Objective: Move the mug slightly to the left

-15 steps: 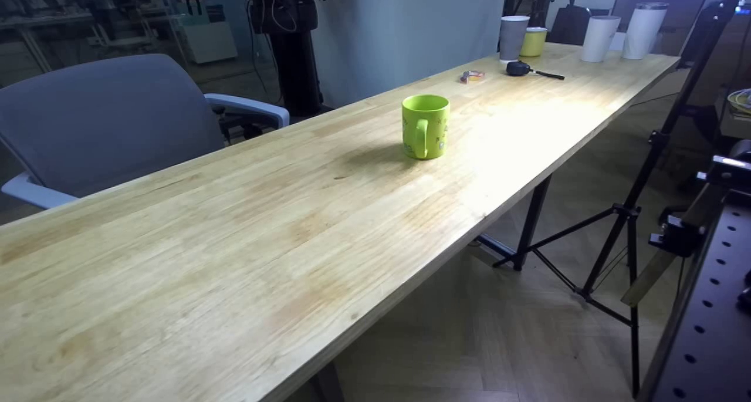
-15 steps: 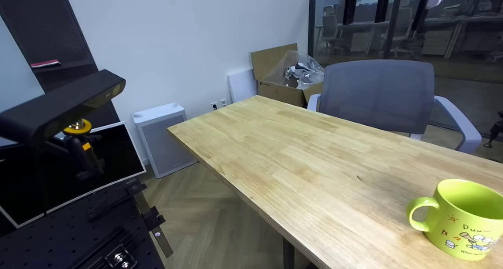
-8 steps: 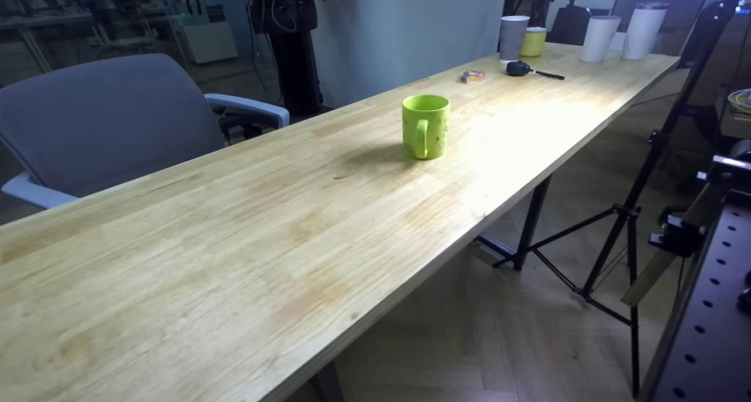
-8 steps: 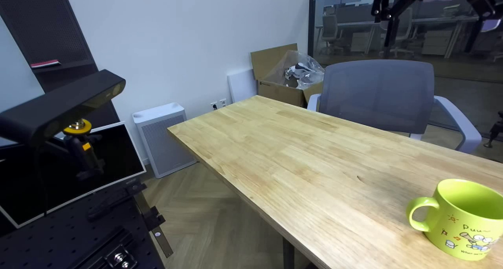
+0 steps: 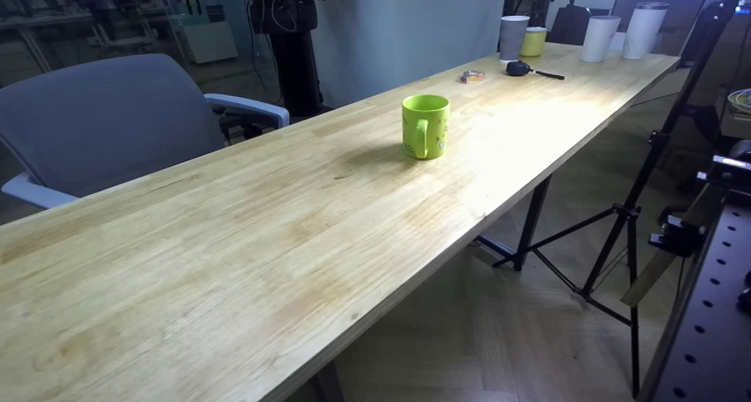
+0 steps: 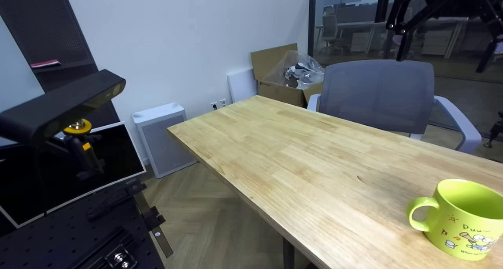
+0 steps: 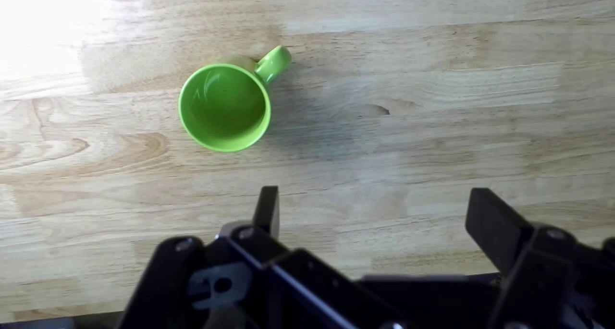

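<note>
The lime-green mug [image 5: 436, 133] stands upright on the wooden table in both exterior views. In an exterior view the mug [image 6: 459, 225] shows printed drawings, is cut by the right edge, and its handle points left. In the wrist view I look down into the mug [image 7: 225, 107]; its handle points to the upper right. My gripper [image 7: 375, 197] is open and empty, its fingers wide apart, above the table. The mug lies up and left of the fingers there, apart from them. In an exterior view my gripper [image 6: 441, 64] hangs high above the table, in front of the chair.
Far along the wooden table [image 5: 264, 232] stand a grey cup [image 5: 514, 38], a yellowish-green cup [image 5: 533, 41], a white cup [image 5: 599, 38] and a white tumbler [image 5: 644, 31]. A black corded item [image 5: 517, 68] and a small packet [image 5: 472, 77] lie nearer. An office chair [image 6: 377, 94] stands against the table.
My open gripper has moved down and to the right in an exterior view. The mug has not moved.
</note>
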Controlling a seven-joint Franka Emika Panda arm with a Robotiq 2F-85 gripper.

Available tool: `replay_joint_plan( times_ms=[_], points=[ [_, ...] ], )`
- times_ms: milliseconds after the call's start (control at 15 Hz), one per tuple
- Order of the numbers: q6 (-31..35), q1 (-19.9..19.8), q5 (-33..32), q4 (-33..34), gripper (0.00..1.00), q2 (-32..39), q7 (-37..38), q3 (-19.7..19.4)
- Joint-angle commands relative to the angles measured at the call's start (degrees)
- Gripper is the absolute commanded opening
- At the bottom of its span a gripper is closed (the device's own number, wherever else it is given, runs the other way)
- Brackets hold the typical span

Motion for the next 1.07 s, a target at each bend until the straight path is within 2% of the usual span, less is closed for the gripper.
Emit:
replay_joint_plan(
  times_ms=[0,467,1000],
  points=[
    [-0.18,-0.49,-0.14,0.16,1.00,-0.02,0.13,0.54],
    [-0.42,-0.42,-0.42,0.31,1.00,0.17,0.32,0.54],
    [1.84,-0.42,-1.61,-0.07,1.00,5.84,1.56,0.54]
  ],
)
